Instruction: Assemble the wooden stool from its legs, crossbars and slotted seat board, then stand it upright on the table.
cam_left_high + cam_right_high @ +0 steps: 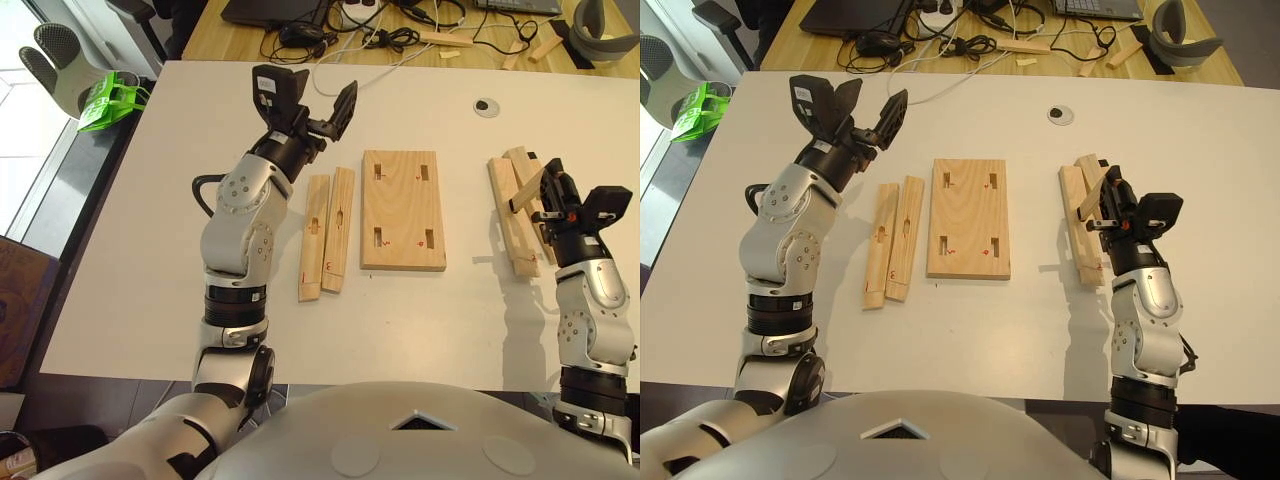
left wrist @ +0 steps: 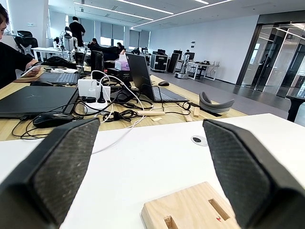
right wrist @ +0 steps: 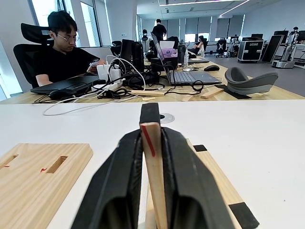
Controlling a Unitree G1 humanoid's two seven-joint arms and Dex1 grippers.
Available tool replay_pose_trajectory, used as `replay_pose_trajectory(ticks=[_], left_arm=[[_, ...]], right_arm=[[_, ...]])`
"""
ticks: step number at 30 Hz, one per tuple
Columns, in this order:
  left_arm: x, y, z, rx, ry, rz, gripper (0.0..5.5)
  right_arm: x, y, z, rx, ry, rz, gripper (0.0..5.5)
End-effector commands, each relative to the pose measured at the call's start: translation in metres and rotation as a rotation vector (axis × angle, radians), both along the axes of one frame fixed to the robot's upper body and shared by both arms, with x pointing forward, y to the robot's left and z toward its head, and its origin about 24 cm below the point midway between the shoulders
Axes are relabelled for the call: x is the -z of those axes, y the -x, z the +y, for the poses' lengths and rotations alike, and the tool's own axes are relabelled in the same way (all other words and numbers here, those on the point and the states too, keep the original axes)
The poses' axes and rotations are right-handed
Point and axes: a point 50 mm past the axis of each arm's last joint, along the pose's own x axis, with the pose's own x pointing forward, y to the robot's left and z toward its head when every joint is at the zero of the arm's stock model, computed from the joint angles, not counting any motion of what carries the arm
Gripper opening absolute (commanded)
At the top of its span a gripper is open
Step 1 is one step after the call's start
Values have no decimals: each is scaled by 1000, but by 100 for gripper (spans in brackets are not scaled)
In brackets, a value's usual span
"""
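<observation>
White table (image 1: 120,260) holds all the parts, mostly loose — only one crossbar is set in a leg yet, so most work is left. In the middle the board (image 1: 403,210) lies flat, slots up. Two legs (image 1: 326,235) lie just left of it; a pile (image 1: 503,200) of sticks lies right. Over that pile the right gripper (image 1: 548,192) pinches a thin crossbar (image 3: 153,162). Up past the legs, the left gripper (image 1: 308,105) is wide open — empty.
</observation>
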Motion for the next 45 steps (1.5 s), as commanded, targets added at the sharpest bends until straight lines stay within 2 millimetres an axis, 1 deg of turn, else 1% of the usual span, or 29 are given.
replay_pose_trajectory(ticks=[1, 4, 6, 7, 8, 12, 15, 17, 18, 19, 24, 26, 27, 28, 29, 30, 31, 32, 33, 34, 35, 36, 38, 40, 43, 45], left_arm=[[-1, -1, 0, 3, -16, 4, 400], [1, 0, -1, 3, -15, 9, 400], [2, 0, -1, 3, -14, 11, 400], [2, 0, -1, 3, -14, 12, 400], [3, 0, -1, 2, -15, 15, 400], [6, 1, 0, -2, -18, 23, 400], [8, 1, 1, -7, -19, 29, 400], [9, 1, 1, -9, -19, 32, 400], [10, 2, 1, -11, -20, 33, 400], [11, 2, 2, -13, -21, 35, 400], [13, 3, 0, -16, -20, 38, 400], [13, 2, -1, -13, -19, 36, 400], [13, 2, -1, -13, -18, 34, 400], [12, 2, -2, -12, -18, 33, 400], [12, 2, -2, -12, -18, 32, 400], [12, 3, -2, -11, -18, 32, 400], [12, 3, -2, -12, -17, 32, 400], [12, 3, -2, -12, -17, 33, 400], [12, 3, -2, -11, -16, 33, 400], [12, 3, -2, -11, -16, 33, 400], [12, 4, -3, -10, -15, 33, 400], [11, 3, -3, -9, -15, 33, 400], [11, 2, -3, -8, -15, 32, 400], [11, 2, -2, -11, -15, 33, 400], [11, 3, -3, -11, -14, 35, 400], [11, 3, -3, -13, -12, 35, 400]], right_arm=[[32, 9, -4, 47, -33, 200, 42], [21, 1, -1, 36, -43, 171, 42], [19, 0, 0, 28, -39, 177, 42], [18, 0, 1, 29, -32, 181, 79], [16, 1, 2, 25, -25, 180, 88], [7, -1, 4, 19, -12, 160, 155], [-8, -9, 5, 21, 21, 98, 207], [-26, -16, 5, 29, 57, 29, 238], [-38, -21, 3, 38, 75, -14, 260], [-56, -28, 3, 44, 100, -77, 266], [-138, -66, 11, 31, 155, -307, 361], [-160, -78, 13, 27, 161, -337, 361], [-162, -84, 13, 21, 159, -303, 361], [-159, -88, 13, 19, 157, -259, 361], [-151, -91, 12, 12, 151, -193, 361], [-138, -92, 11, 7, 146, -112, 361], [-122, -92, 9, -3, 131, -7, 361], [-100, -89, 7, -1, 118, 104, 361], [-73, -83, 8, -25, 115, 233, 361], [-53, -77, 8, -34, 115, 323, 361], [-34, -70, 9, -49, 89, 422, 361], [-24, -65, 10, -49, 80, 468, 361], [-19, -64, 11, -44, 68, 483, 361], [-25, -69, 12, -39, 63, 448, 361], [-39, -77, 13, -28, 79, 361, 361], [-56, -81, 16, -32, 108, 254, 361]])
